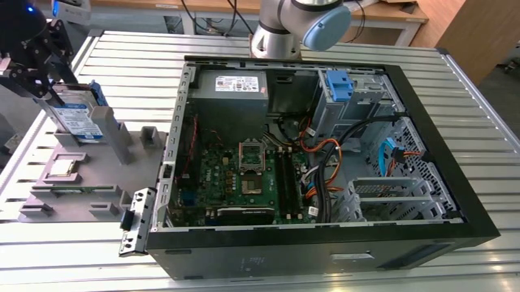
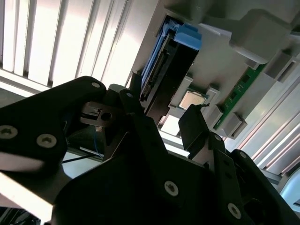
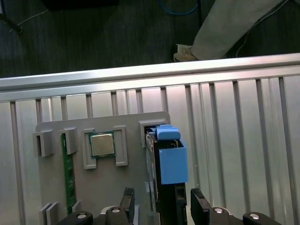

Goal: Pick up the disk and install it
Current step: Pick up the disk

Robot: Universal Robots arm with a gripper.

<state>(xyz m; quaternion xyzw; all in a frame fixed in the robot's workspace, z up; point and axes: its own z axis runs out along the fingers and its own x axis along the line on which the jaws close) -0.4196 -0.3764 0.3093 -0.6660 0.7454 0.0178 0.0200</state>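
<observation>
The disk point(image 1: 81, 121) stands on edge in a slot of the grey holder point(image 1: 89, 182) at the exterior view's left, silver with a white-and-blue label and a blue frame. My gripper point(image 1: 50, 91) hangs right over its upper end. In the first wrist view the disk point(image 3: 172, 161) runs between my two black fingers point(image 3: 126, 201), with a small gap on each side; the gripper point(image 3: 161, 199) is open. The second wrist view has the same straddle, gripper point(image 2: 164, 112) around the end of the disk point(image 2: 161, 75).
An open computer case point(image 1: 455, 182) lies in the middle of the slatted table, with a blue bracket point(image 1: 337, 85) at its far drive bay. The holder also carries a square chip point(image 3: 101, 144) and a green memory stick point(image 3: 68, 173). A person's leg point(image 3: 225, 28) stands beyond the table edge.
</observation>
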